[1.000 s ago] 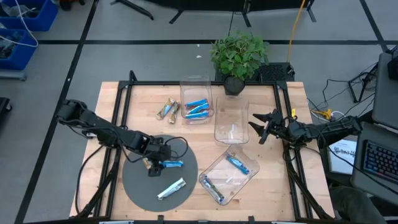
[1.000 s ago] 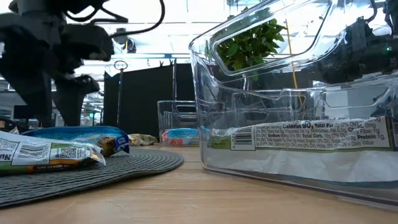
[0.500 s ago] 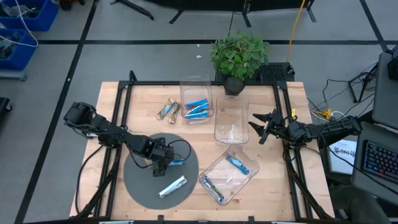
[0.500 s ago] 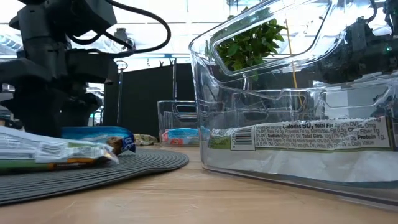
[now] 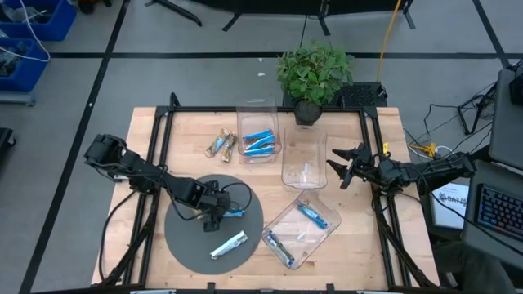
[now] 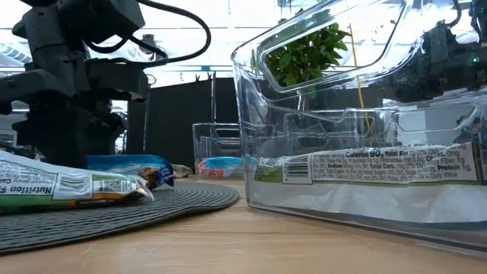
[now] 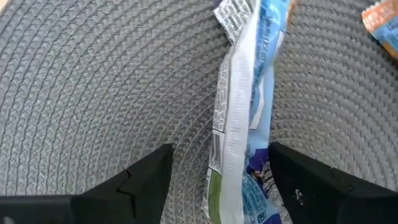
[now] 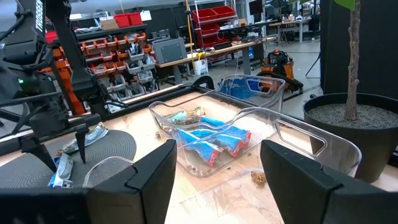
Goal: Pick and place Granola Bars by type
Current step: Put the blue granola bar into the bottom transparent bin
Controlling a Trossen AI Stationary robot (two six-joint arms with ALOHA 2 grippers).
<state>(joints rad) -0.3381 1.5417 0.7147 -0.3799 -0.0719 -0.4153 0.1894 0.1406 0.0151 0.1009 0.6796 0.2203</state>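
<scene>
Blue-wrapped bar lies on your grey woven mat, between the left gripper's spread fingers, ungripped; the right gripper waits, parted and empty.

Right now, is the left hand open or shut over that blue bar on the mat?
Open. In the left wrist view, the left hand straddles the blue bar lying flat on the grey mat, fingers apart on either side.

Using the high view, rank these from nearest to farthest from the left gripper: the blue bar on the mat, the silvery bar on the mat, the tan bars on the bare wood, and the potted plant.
1. Blue bar: right at the left gripper, on the mat.
2. Silvery bar: on the mat's near part.
3. Tan bars: on the wood beyond the mat.
4. Potted plant: at the table's far edge.
</scene>
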